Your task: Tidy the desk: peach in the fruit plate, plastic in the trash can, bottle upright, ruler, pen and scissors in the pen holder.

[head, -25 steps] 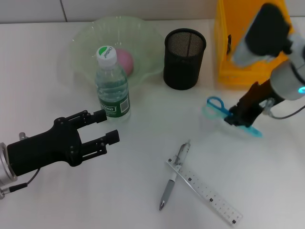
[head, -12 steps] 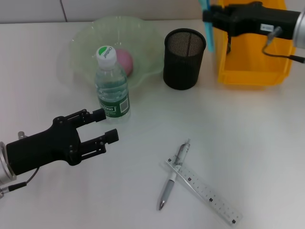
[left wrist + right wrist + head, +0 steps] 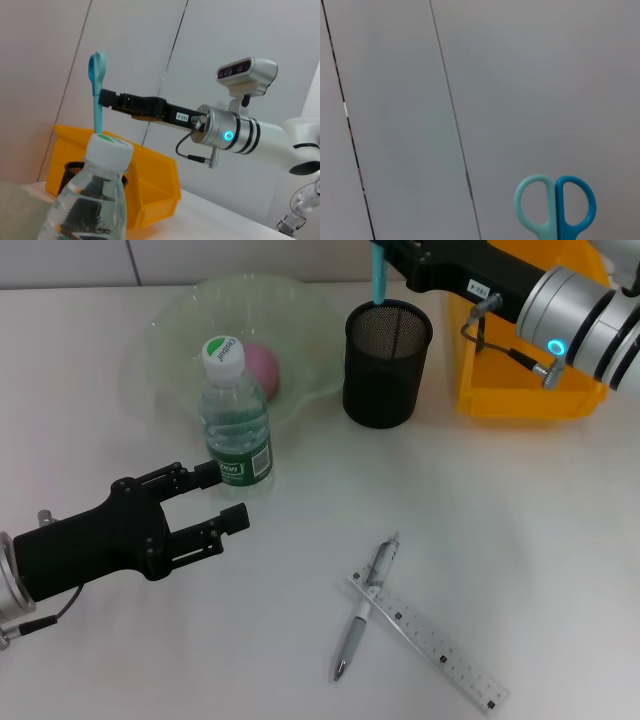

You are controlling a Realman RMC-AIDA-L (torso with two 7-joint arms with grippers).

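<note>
the right end effector (image 3: pixel 392 260) grips the scissors (image 3: pixel 378 275) upright, blades down, directly over the pen holder (image 3: pixel 387 363); the left end effector (image 3: pixel 215 502) idles open.

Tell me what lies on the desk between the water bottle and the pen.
Nothing: in the head view the white desk is bare between the upright water bottle and the pen, which lies crossed with the ruler. The left end effector sits beside that stretch.

The right gripper (image 3: pixel 392 258) reaches across at the far side, clamped shut; the left gripper (image 3: pixel 228 500) hovers low with fingers parted.
</note>
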